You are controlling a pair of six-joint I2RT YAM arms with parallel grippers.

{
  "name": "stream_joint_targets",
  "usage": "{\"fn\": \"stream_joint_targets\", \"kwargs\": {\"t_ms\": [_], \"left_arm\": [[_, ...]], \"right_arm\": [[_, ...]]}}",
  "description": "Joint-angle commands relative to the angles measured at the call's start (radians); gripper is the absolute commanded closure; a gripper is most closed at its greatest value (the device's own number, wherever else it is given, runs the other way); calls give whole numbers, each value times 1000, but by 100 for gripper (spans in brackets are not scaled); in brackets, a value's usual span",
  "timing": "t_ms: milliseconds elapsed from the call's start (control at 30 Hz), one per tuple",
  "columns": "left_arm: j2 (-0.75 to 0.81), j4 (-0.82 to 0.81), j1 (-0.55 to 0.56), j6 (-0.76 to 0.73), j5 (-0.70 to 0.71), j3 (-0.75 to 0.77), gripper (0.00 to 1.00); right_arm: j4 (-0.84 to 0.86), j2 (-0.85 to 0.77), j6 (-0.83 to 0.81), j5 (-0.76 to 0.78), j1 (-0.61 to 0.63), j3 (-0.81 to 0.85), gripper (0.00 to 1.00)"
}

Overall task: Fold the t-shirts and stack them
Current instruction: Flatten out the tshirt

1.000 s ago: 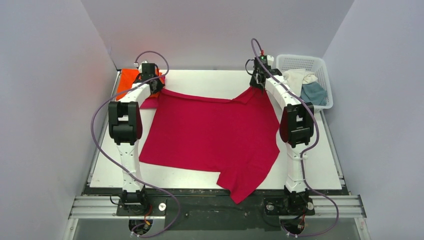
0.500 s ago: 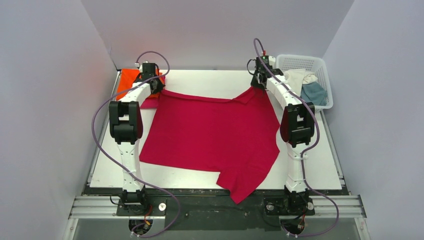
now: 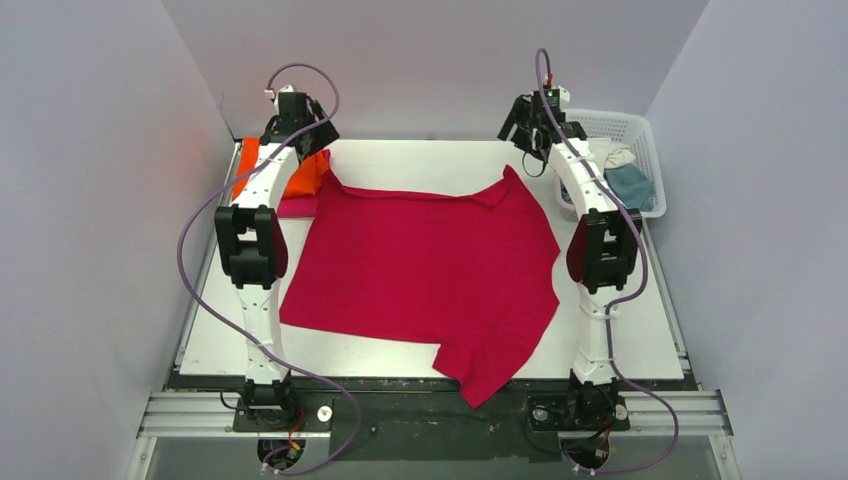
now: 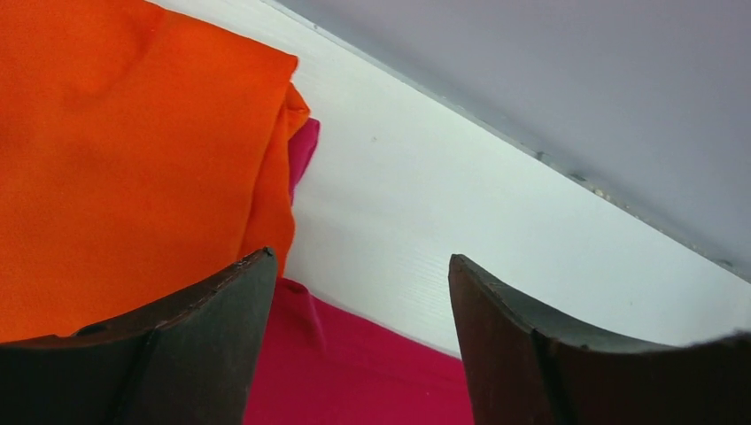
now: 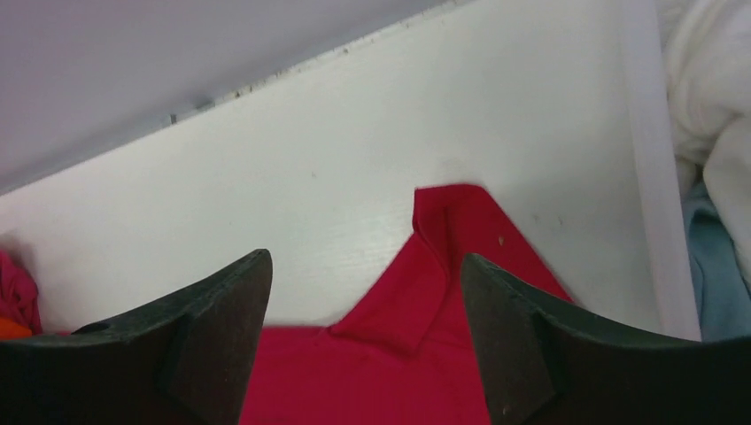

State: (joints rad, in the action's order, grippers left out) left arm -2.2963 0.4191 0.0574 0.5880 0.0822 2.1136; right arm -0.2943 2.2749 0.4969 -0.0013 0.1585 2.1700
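Note:
A crimson red t-shirt (image 3: 425, 270) lies spread across the table, and one corner hangs over the near edge. My left gripper (image 3: 303, 128) hovers open above the shirt's far left corner (image 4: 372, 381), holding nothing. My right gripper (image 3: 533, 125) hovers open above the shirt's far right corner (image 5: 452, 266), also empty. A folded orange t-shirt (image 3: 262, 165) rests on a magenta pink one (image 3: 298, 205) at the far left. In the left wrist view, the orange shirt (image 4: 133, 159) and magenta edge (image 4: 303, 150) lie just beyond the left gripper (image 4: 359, 257).
A white lattice basket (image 3: 640, 135) stands at the far right, holding a cream white t-shirt (image 3: 618, 157) and a teal blue one (image 3: 630, 185). Grey walls close in on the back and both sides. The table's white back strip (image 3: 420, 160) is bare.
Both grippers have opened and let go of the red shirt's far corners, then risen up and back. The shirt's far edge now lies flat on the table.

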Motion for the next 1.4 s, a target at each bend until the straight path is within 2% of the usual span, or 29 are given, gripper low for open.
{"fn": "stream_joint_targets", "kwargs": {"t_ms": [0,100,233,267,400,633,1100,1233,1367], "left_arm": [[145,44,54,-39,-1,-1,19],[232,48,82,-40,-4,-89,16],[389,-77,134,-18,-33,-380,14],[418,-108,146,-8,-41,-496,14],[550,-225,207,6,-71,-773,12],[635,-319,249,58,-116,-1081,10],[585,-232,248,51,-39,-1211,9],[591,-222,249,41,-29,-1232,9],[587,-214,249,38,-29,-1248,8]], "right_arm": [[9,-199,5,-82,3,-180,27],[1,-269,31,-120,10,-302,24],[19,-274,69,-150,38,-441,24],[25,-267,77,-155,41,-447,23],[31,-198,132,-184,52,-440,23],[72,-102,202,-154,66,-438,23],[240,54,300,-117,91,-354,24],[340,113,364,-97,91,-277,24],[459,235,465,-41,92,-101,25]]}}
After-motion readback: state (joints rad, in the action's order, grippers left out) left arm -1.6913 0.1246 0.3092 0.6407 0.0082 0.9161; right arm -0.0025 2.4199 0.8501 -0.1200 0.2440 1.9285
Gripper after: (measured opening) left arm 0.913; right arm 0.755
